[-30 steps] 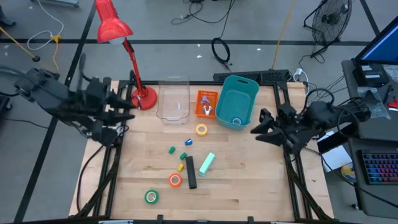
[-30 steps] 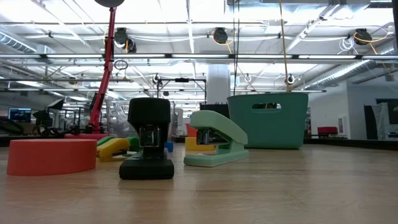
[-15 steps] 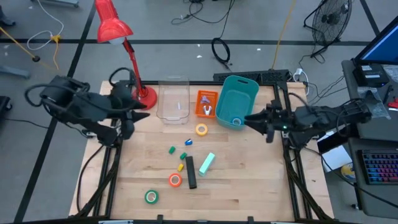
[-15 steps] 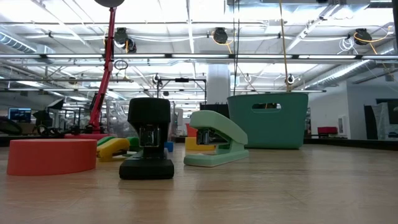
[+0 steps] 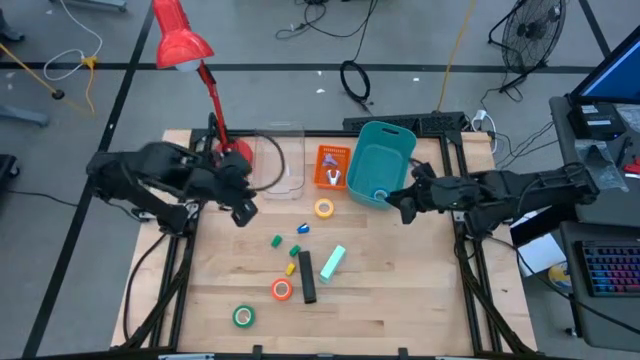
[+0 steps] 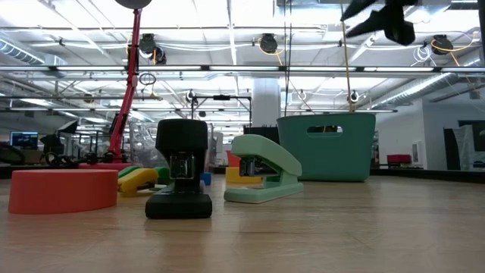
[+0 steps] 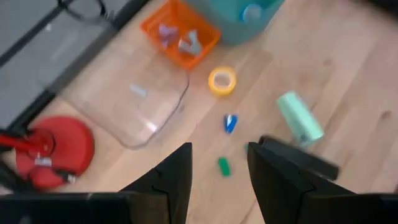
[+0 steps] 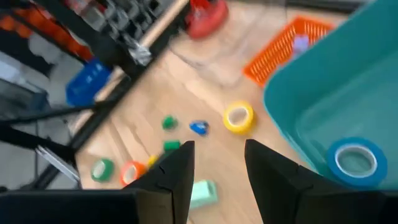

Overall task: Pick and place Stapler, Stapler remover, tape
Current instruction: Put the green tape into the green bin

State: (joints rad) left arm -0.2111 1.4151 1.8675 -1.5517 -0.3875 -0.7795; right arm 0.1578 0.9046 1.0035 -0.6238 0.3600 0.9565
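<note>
Blue tape [image 8: 352, 159] inside the teal bin [image 8: 323, 99] was seen from the right wrist and from above; low view hid it. Both end effectors [image 7: 217, 171] [image 8: 217, 165] were parted, empty.

A robotics lab or workshop in a large industrial hall. The low view shows a high ceiling [image 6: 242, 45] of white beams, pipes and hanging cable reels. From above, the wooden tabletop [image 5: 400, 290] stands on a grey concrete floor [image 5: 280, 45] strewn with cables [image 5: 355, 82], with a floor fan [image 5: 530, 35], a computer monitor [image 5: 615, 75] and a backlit keyboard [image 5: 610, 270] beyond its right edge.
</note>
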